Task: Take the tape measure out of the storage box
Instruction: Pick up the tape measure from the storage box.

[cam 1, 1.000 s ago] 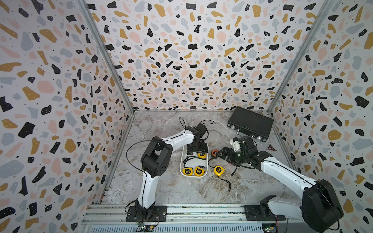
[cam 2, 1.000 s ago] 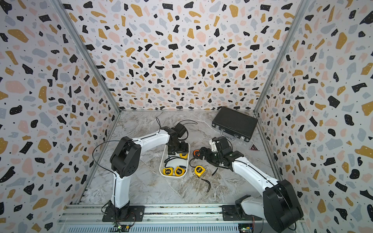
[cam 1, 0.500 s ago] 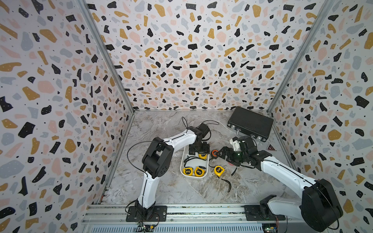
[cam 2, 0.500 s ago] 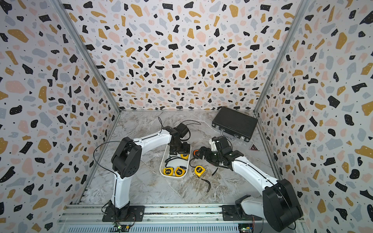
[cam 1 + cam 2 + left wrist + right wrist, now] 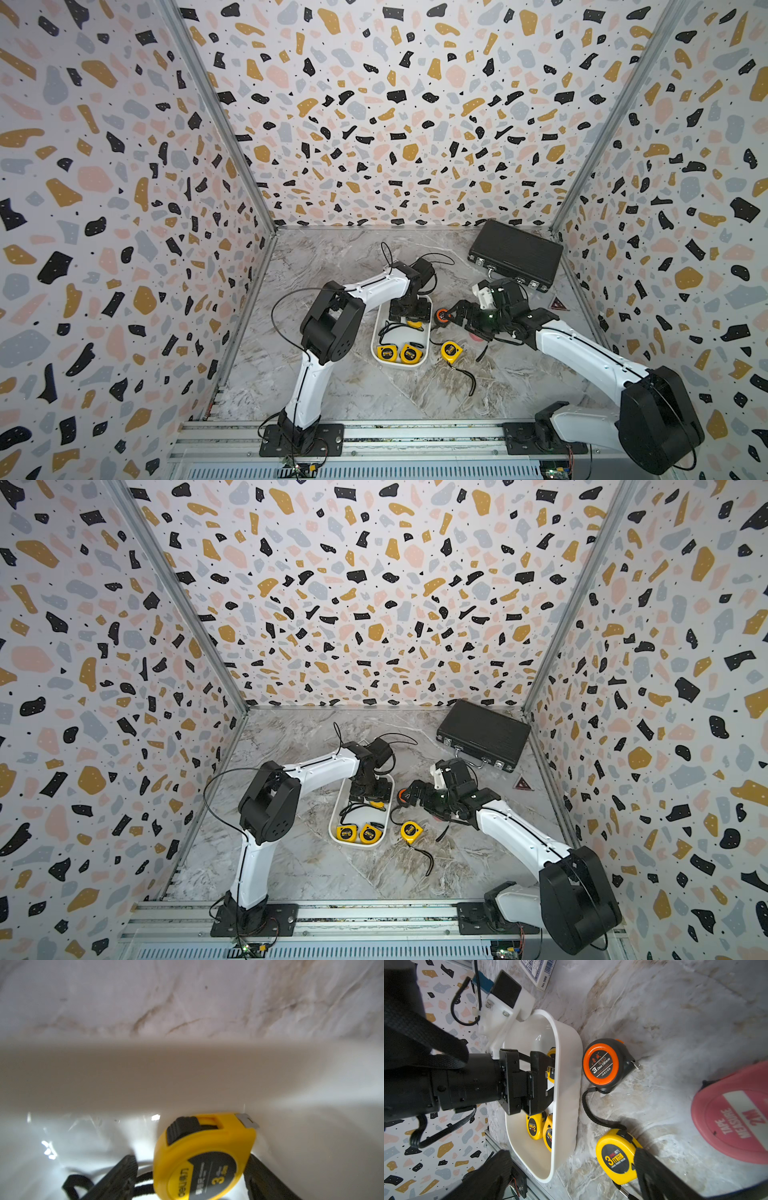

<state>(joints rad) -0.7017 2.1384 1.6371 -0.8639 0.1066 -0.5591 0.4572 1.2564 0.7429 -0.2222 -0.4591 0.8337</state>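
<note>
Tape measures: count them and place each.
6. Three yellow in the storage box: two at its near end, one at its far end. On the table beside it: one yellow, one orange, one red. More may hide under the arms.

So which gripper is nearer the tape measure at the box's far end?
Left: left gripper straddles the tape measure inside the storage box; right gripper is outside its wall.
</note>
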